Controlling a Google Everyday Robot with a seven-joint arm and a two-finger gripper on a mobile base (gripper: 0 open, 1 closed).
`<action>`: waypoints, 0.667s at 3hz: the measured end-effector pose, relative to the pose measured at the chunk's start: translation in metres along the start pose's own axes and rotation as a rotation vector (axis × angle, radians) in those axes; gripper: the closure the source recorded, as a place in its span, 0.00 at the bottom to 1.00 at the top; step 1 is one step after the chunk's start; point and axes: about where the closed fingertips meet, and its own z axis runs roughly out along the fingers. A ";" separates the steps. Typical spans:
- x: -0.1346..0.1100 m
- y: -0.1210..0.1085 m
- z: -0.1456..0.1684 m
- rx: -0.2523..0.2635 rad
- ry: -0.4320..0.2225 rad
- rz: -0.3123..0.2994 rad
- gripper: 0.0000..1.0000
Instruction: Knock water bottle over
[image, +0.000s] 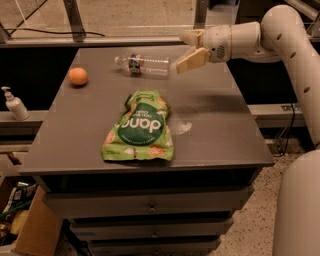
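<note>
camera view: your arm runs off the right edge. the label's print is unreadable. the water bottle (142, 65) lies on its side, far end of the table (220, 125), white cap pointing left. the gripper (179, 52) sits just right of it, jaws spread, holding nothing.

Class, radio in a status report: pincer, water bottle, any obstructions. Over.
Water bottle flat on its side. Pincer open, at its base end. Snack bag, orange apart from it.
</note>
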 end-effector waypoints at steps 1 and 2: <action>0.005 0.009 -0.001 -0.007 0.005 0.007 0.00; 0.011 0.013 -0.006 -0.003 0.009 0.018 0.00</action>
